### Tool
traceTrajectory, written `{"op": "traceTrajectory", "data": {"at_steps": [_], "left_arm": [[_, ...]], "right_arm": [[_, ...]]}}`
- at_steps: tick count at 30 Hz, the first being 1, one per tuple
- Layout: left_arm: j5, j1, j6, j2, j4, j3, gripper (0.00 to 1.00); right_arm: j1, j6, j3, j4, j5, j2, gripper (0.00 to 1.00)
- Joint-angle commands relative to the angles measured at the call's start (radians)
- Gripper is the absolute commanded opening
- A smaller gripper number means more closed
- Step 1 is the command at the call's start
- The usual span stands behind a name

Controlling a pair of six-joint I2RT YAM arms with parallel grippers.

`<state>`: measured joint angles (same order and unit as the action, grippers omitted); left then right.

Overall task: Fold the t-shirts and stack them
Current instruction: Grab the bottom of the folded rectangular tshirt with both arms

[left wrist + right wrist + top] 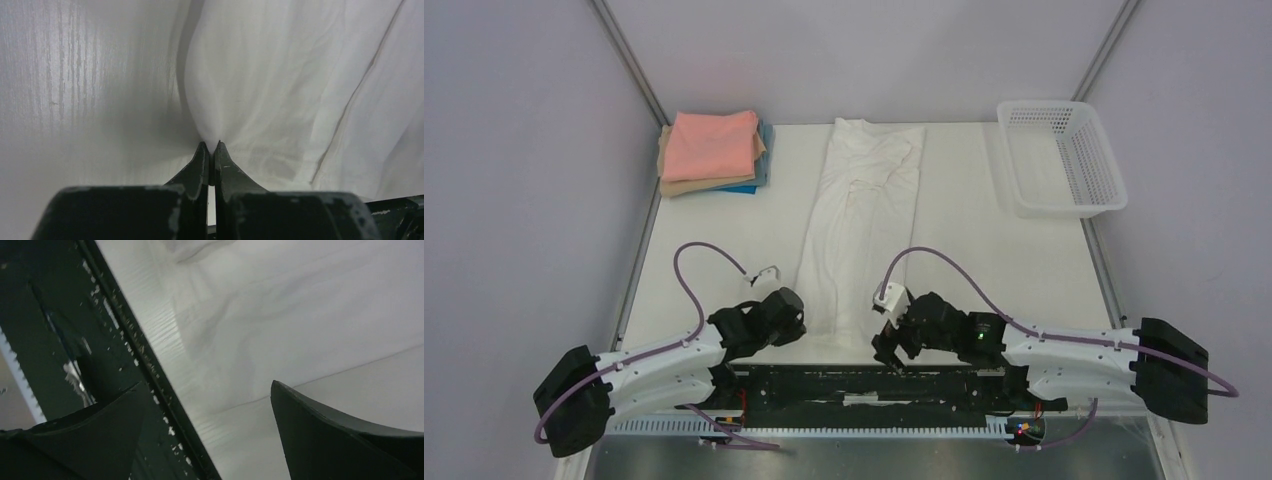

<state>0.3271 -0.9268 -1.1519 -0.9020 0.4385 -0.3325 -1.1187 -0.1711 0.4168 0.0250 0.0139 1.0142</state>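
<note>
The white t-shirt [864, 215] lies down the middle of the table as a long narrow strip, folded lengthwise. My left gripper [798, 322] is at its near left corner. In the left wrist view the left gripper [212, 145] is shut, pinching a fold of the white cloth [280, 85]. My right gripper [887, 348] is at the shirt's near right corner, by the table's front edge. In the right wrist view the right gripper [208, 385] is wide open and empty, with white cloth [310, 305] beyond it. Folded salmon-pink [714, 143], tan [696, 186] and blue [762, 160] t-shirts are stacked at the back left.
A white plastic mesh basket [1064, 160] stands at the back right. The black rail [854, 385] of the arm mounts runs along the near table edge and also shows in the right wrist view [125, 335]. Grey walls close in both sides.
</note>
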Motion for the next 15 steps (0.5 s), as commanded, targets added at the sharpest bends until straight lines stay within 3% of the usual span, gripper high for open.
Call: {"op": "traceTrajectory", "data": {"at_steps": [1,9,15], "left_arm": [[-0.039,-0.001,-0.015,0.027,0.047,0.023,0.02],[-0.053,-0.001,-0.02,0.063,0.045,0.036,0.02],[-0.087,-0.001,-0.013,0.078,0.022,0.048,0.02]], "right_arm": [[-0.145,0.1,0.039,0.107,-0.004,0.062,0.93],[-0.199,0.104,0.088,0.161,0.219,0.221,0.75],[-0.199,0.071,0.08,0.15,0.221,0.226,0.61]]}}
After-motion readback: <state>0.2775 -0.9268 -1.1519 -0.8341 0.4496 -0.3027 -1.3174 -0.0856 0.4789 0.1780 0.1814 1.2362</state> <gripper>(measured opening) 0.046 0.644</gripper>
